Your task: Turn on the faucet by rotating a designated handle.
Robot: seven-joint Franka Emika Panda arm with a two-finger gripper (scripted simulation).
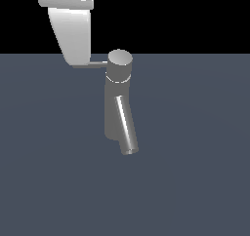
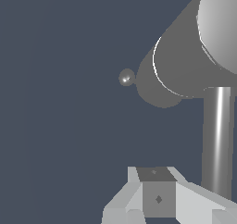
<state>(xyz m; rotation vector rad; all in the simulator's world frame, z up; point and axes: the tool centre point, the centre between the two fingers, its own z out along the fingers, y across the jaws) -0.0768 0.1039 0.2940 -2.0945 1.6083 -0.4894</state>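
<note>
Flat blue-grey floor (image 1: pixel 195 181), black backdrop. One faucet (image 1: pixel 117 103), one handle (image 1: pixel 99 63). Gripper (image 2: pixel 157 197) beside the handle; jaw opening possibly hidden, cannot tell.

no readable text, labels, numbers or signs anywhere

A flat slate-blue floor (image 1: pixel 195 181) — bare (uniformly matte) — under black backdrop (image 1: pixel 185 15).

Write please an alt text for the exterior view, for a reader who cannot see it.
A grey metal faucet stands upright on a dark blue-grey surface, its slanted spout pointing toward the camera. A thin handle sticks out from its round cap toward the exterior view's left, where the white robot arm covers its end.
</note>
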